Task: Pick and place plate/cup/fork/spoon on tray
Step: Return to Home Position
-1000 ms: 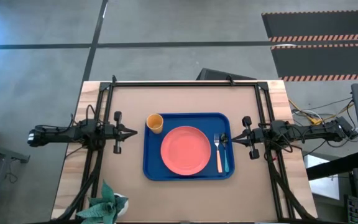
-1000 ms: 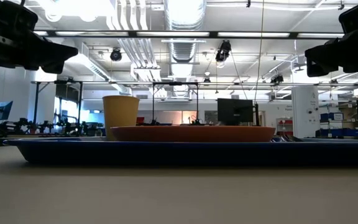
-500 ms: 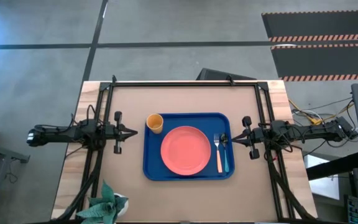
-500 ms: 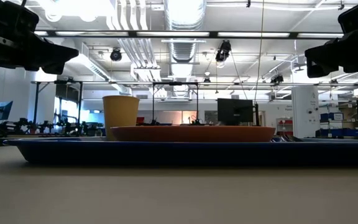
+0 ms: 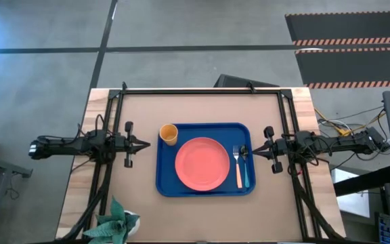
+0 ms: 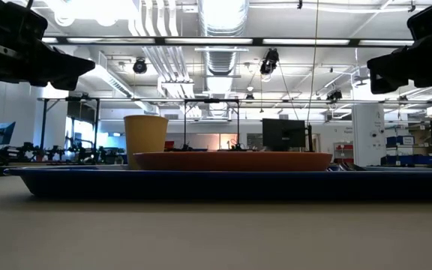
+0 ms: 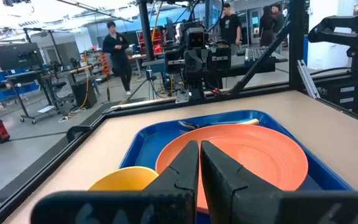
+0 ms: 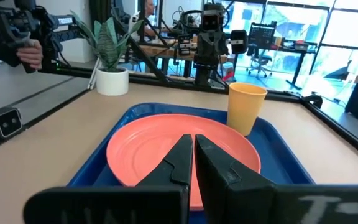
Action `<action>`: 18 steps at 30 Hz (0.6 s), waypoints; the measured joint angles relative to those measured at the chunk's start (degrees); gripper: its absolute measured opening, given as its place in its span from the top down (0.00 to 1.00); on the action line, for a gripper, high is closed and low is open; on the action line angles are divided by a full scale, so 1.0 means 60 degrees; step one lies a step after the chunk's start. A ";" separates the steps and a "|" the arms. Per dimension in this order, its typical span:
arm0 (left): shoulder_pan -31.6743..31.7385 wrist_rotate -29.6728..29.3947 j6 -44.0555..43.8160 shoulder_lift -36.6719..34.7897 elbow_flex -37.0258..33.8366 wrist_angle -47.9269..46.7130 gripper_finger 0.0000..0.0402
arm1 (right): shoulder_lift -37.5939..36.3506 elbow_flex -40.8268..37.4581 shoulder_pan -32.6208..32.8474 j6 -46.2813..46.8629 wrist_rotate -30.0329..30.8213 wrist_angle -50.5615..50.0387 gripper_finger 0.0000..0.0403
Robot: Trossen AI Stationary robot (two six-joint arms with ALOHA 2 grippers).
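left claw: dark, raised well above the table, at the upper left, tip pointing inward
right claw: dark, raised at the upper right, tip facing the left claw
tray: blue, flat on the table, below and between both claws
plate: coral, lying on the tray, under the gap between the claws
cup: orange-yellow, upright on the tray, lower than the left claw and nearer it than the right claw
monitor: dark, in the room beyond the plate
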 joint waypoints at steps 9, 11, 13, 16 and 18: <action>-0.0001 0.0002 0.0000 0.0011 0.0000 0.0007 1.00 | 0.0000 0.0000 -0.0001 0.0692 -0.0001 0.0004 0.98; -0.0004 0.0002 0.0000 0.0011 0.0000 0.0007 1.00 | 0.0000 0.0000 -0.0001 0.0781 -0.0001 0.0000 0.98; -0.0001 0.0002 0.0000 0.0015 0.0000 0.0007 1.00 | 0.0000 0.0000 0.0000 0.0846 -0.0001 0.0002 0.98; -0.0004 0.0002 0.0000 0.0011 0.0000 0.0007 1.00 | 0.0000 0.0000 0.0000 0.0831 -0.0001 0.0000 0.98; -0.0001 0.0002 0.0000 0.0015 0.0000 0.0008 1.00 | 0.0000 0.0000 -0.0002 0.0844 -0.0001 0.0000 0.98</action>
